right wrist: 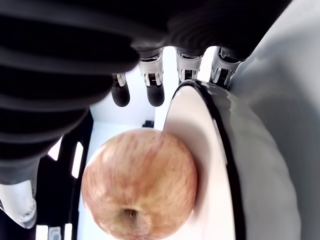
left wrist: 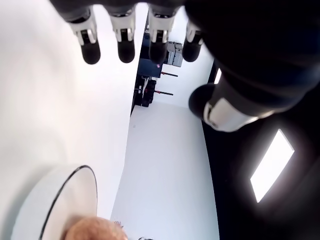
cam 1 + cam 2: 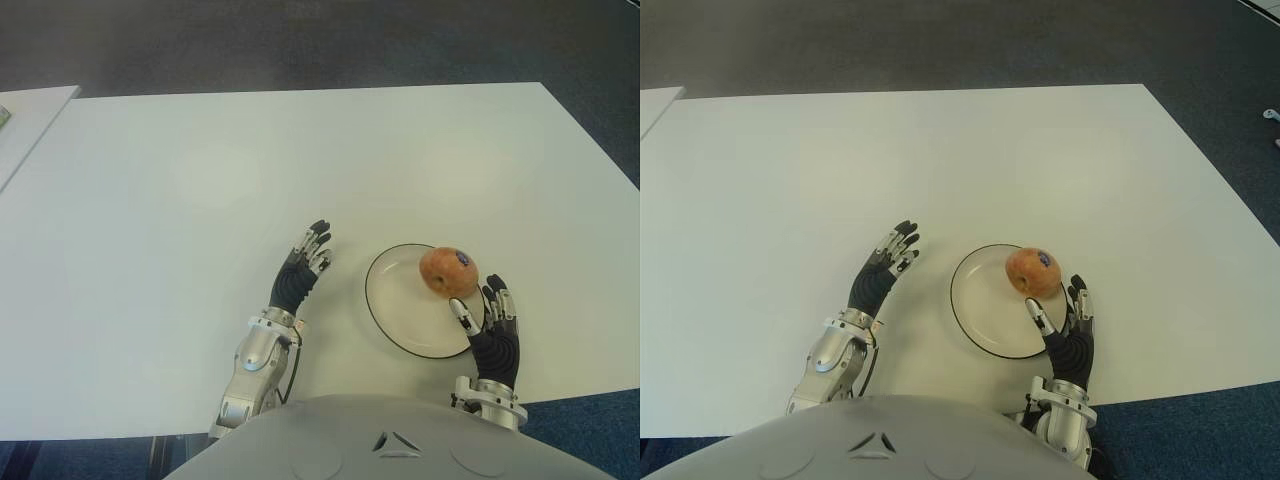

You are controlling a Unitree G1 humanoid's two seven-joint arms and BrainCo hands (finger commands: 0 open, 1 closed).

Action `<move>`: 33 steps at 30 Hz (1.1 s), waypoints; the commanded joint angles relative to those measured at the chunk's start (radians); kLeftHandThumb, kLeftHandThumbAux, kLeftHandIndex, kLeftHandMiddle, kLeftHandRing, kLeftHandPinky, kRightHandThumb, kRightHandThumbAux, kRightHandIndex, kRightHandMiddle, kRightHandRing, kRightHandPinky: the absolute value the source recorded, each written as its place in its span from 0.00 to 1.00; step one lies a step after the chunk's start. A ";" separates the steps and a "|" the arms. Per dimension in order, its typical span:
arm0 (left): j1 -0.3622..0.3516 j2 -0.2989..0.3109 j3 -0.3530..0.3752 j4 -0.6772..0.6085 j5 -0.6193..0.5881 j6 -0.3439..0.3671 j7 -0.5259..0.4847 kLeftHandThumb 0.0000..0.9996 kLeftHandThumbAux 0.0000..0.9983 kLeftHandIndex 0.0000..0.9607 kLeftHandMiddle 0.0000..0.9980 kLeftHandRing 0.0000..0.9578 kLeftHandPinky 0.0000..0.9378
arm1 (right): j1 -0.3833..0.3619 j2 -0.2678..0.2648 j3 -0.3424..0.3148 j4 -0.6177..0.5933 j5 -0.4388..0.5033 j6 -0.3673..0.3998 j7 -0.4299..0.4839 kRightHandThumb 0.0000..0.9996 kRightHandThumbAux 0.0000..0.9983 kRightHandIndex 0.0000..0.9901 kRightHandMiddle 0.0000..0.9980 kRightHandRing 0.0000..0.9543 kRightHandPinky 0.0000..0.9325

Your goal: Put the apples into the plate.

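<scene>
A reddish apple (image 3: 448, 271) with a small sticker sits inside the white, dark-rimmed plate (image 3: 395, 300), toward its far right side. My right hand (image 3: 489, 318) is just behind the apple at the plate's near right rim, fingers straight and spread, holding nothing. In the right wrist view the apple (image 1: 140, 182) lies on the plate (image 1: 220, 150) with a gap to the fingers. My left hand (image 3: 305, 258) is held above the table (image 3: 200, 180) left of the plate, fingers extended and empty.
The white table's near edge runs just below both hands. A second white surface (image 3: 25, 115) juts in at the far left. Dark carpet (image 3: 320, 40) lies beyond the far edge.
</scene>
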 commanded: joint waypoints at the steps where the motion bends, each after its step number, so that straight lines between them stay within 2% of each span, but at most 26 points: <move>1: -0.010 -0.004 -0.023 -0.012 0.022 -0.002 -0.002 0.13 0.62 0.04 0.03 0.04 0.08 | 0.016 0.025 -0.006 0.004 0.023 0.018 0.007 0.01 0.57 0.00 0.07 0.05 0.05; 8: 0.002 -0.005 -0.028 -0.028 0.041 0.026 0.014 0.13 0.63 0.04 0.02 0.03 0.05 | 0.013 0.028 -0.009 -0.005 0.018 0.029 0.007 0.00 0.56 0.00 0.06 0.04 0.02; 15: 0.035 -0.018 -0.034 -0.075 -0.010 0.112 0.010 0.11 0.64 0.01 0.00 0.00 0.02 | 0.017 0.029 -0.011 -0.014 0.021 0.037 0.008 0.00 0.56 0.00 0.07 0.04 0.02; 20: 0.043 -0.027 -0.036 -0.088 -0.018 0.143 0.026 0.09 0.63 0.00 0.00 0.00 0.02 | 0.022 0.032 -0.010 -0.031 0.020 0.056 0.006 0.00 0.57 0.00 0.06 0.04 0.00; 29: 0.042 -0.026 -0.050 -0.073 0.029 0.173 0.073 0.06 0.61 0.00 0.00 0.00 0.03 | 0.038 0.034 -0.008 -0.076 0.023 0.089 0.007 0.00 0.59 0.00 0.06 0.04 0.03; 33: 0.015 -0.030 -0.035 0.035 0.044 0.123 0.080 0.05 0.61 0.00 0.00 0.00 0.01 | 0.046 0.032 -0.009 -0.090 0.026 0.095 0.011 0.00 0.59 0.00 0.07 0.05 0.04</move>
